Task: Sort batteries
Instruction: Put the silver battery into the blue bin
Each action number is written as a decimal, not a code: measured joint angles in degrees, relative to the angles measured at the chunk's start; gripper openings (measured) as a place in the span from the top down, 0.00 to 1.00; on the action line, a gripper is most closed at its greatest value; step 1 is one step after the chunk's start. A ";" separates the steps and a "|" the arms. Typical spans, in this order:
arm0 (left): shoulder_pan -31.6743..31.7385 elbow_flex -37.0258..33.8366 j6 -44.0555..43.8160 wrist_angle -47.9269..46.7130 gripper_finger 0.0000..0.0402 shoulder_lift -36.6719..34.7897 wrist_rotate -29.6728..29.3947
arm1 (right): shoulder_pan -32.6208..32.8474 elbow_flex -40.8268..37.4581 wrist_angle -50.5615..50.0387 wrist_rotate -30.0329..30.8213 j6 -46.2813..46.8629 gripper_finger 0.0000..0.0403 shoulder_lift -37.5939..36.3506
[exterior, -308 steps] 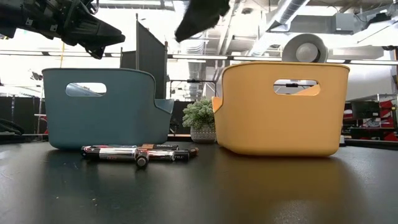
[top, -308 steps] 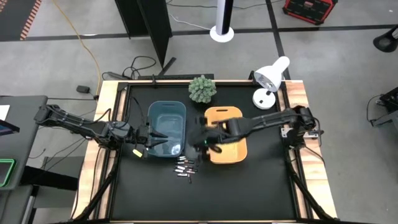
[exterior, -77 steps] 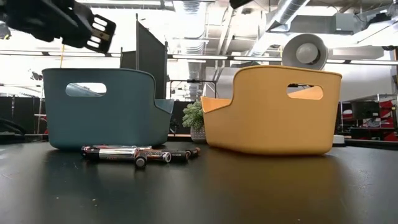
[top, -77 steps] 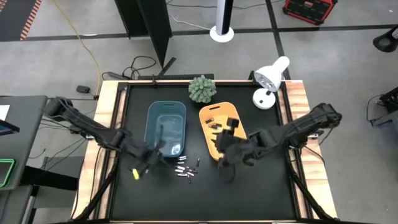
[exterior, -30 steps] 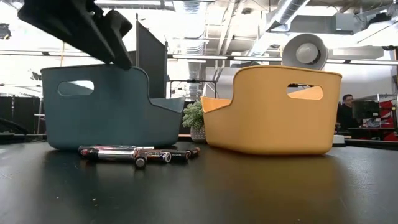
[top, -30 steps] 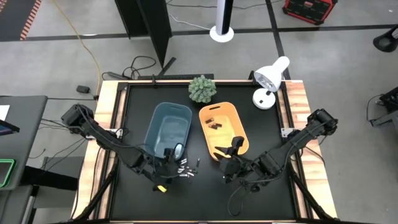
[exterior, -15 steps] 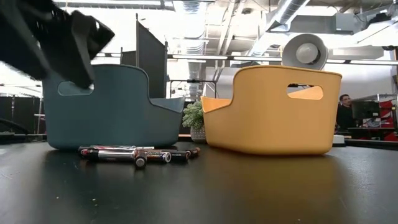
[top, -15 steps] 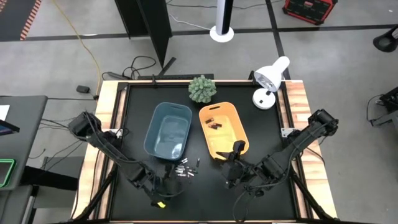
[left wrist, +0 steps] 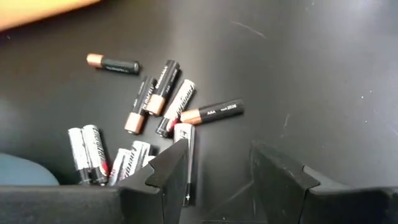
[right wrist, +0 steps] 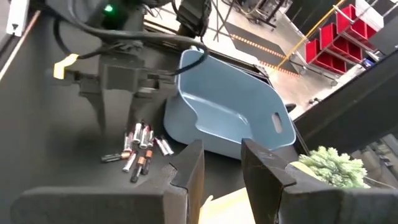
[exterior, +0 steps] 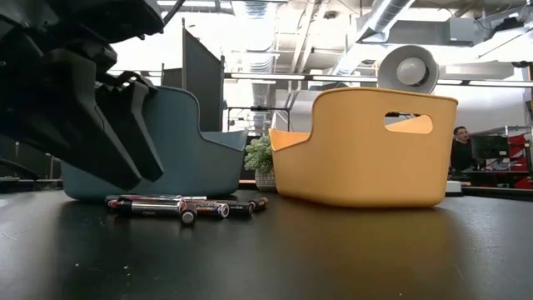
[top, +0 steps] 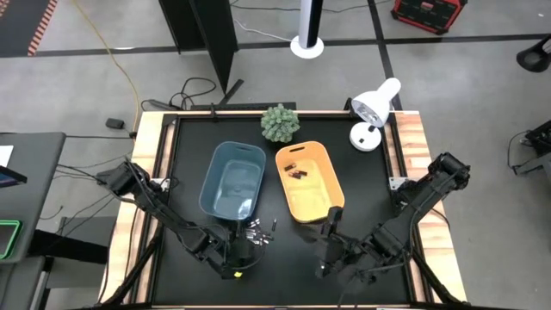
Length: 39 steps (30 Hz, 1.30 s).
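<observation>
On the left side of the black tabletop [top: 370, 185] we see the left gripper [top: 244, 251] low over the surface, right next to the batteries [top: 256, 234]. Its jaws are spread and hold nothing, and in the left wrist view one battery lies at the tip of one finger [left wrist: 163, 175] while the others are scattered beyond it. The batteries [left wrist: 155, 124] form a loose pile on the tabletop just in front of the blue bin [top: 233, 180]; some are silvery with red marks, others black with copper ends. In the low view they lie in a row [exterior: 183, 206] before the blue bin [exterior: 200, 150], with the left gripper [exterior: 125, 158] looming large in front of that bin.

Right of the blue bin stands the orange bin [top: 310, 183], the two near each other, and a few dark items [top: 297, 174] lie inside it. Behind the bins are a small green plant [top: 280, 123] and a white lamp [top: 375, 112].

Further right, the right gripper [top: 328, 250] hangs above the tabletop near the front corner of the orange bin. Its jaws are apart with nothing between them, seen clearly in the right wrist view [right wrist: 221, 163].
</observation>
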 joint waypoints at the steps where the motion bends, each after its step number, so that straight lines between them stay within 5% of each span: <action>1: 0.16 0.01 0.08 -0.50 0.59 0.00 -0.02 | 0.31 0.00 0.06 0.00 0.23 0.70 0.00; 39: 4.57 0.00 -5.25 -4.60 0.60 0.89 8.48 | 2.40 0.00 1.02 0.04 1.73 0.70 0.00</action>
